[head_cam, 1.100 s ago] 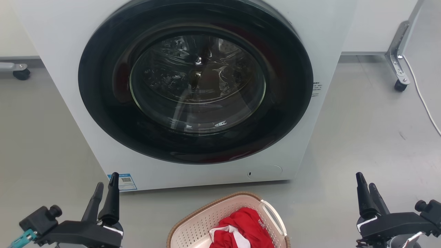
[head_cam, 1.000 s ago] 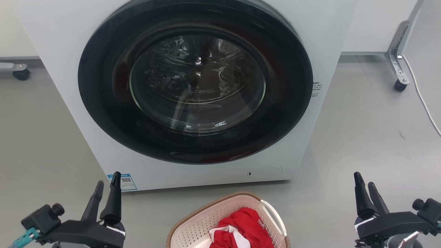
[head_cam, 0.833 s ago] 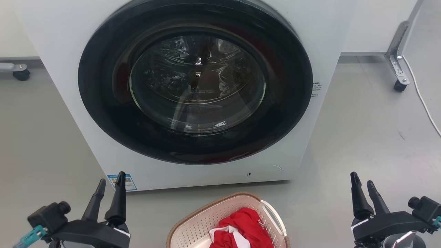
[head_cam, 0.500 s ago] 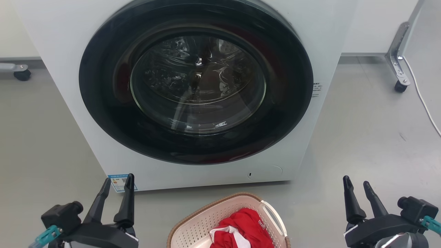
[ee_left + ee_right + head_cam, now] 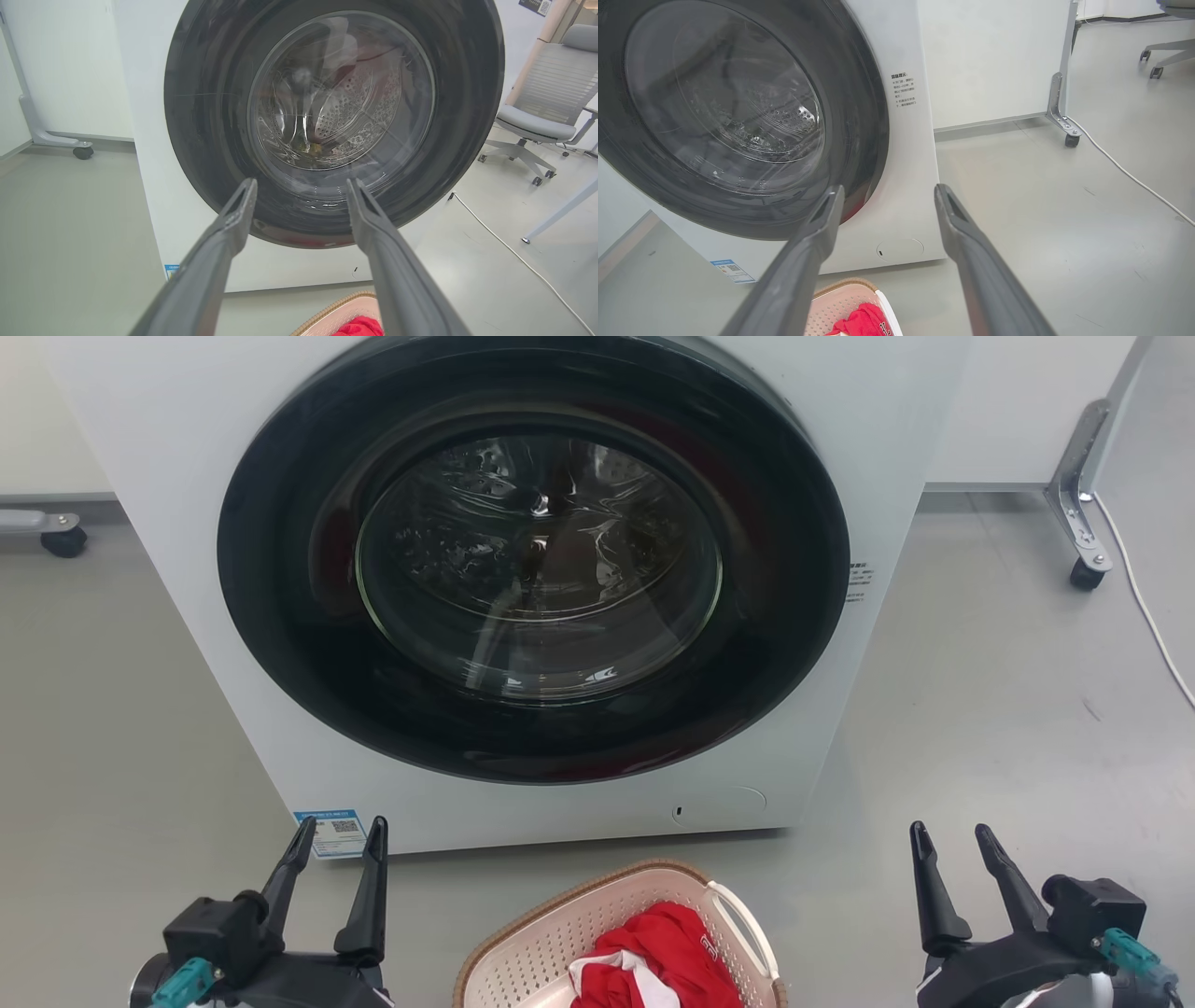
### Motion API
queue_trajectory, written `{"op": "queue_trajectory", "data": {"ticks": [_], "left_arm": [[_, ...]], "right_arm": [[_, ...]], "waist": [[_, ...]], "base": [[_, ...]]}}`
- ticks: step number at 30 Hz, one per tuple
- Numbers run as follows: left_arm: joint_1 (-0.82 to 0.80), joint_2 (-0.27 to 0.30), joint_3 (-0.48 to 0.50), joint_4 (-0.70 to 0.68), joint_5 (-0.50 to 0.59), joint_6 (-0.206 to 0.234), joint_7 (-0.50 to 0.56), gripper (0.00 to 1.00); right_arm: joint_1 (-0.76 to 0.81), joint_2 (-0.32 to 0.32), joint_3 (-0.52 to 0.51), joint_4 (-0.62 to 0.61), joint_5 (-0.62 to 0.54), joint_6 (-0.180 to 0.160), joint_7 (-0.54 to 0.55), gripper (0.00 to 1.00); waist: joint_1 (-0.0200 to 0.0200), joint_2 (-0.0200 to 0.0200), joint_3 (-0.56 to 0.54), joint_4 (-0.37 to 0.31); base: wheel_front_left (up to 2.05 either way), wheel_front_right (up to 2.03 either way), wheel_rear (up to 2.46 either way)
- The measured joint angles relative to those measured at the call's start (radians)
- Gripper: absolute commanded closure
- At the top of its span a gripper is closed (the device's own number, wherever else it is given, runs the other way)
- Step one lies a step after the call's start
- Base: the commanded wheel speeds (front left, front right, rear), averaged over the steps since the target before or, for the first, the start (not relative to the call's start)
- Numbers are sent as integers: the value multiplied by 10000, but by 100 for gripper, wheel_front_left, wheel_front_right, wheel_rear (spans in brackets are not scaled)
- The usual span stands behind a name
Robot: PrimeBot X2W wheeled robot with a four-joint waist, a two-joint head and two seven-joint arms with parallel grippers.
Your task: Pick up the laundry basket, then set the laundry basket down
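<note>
The laundry basket (image 5: 560, 933) is cream with perforated walls, a brown woven rim and a white handle; it stands on the floor at the bottom centre of the head view, in front of the washer. Red and white clothing (image 5: 663, 961) lies in it. My left gripper (image 5: 341, 831) is open, to the basket's left and apart from it. My right gripper (image 5: 952, 835) is open, to the basket's right, also apart. The basket's rim (image 5: 336, 308) peeks in at the bottom of the left wrist view between the open fingers (image 5: 233, 219). In the right wrist view the basket (image 5: 840, 303) lies low, beside the left finger (image 5: 817, 233).
A white front-loading washer (image 5: 840, 448) with a dark round door (image 5: 532, 560), shut, stands right behind the basket. A wheeled frame leg (image 5: 1078, 513) and a white cable (image 5: 1148, 607) lie on the grey floor at the right. An office chair (image 5: 542, 116) stands further right.
Both grippers have moved inward toward the basket and turned. The basket has stayed in place.
</note>
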State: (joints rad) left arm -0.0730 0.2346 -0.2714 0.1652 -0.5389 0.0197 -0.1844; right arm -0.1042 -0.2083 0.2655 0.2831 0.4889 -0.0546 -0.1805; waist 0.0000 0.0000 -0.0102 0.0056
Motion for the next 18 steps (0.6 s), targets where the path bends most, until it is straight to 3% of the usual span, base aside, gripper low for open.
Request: {"op": "queue_trajectory", "data": {"ticks": [18], "left_arm": [[46,211,-600,13,1971,512,-477,0]], "right_arm": [[-3,-173,522,73,-2274,-514,-688,0]], "waist": [[0,0,-39,2]], "base": [[0,0,0]]}}
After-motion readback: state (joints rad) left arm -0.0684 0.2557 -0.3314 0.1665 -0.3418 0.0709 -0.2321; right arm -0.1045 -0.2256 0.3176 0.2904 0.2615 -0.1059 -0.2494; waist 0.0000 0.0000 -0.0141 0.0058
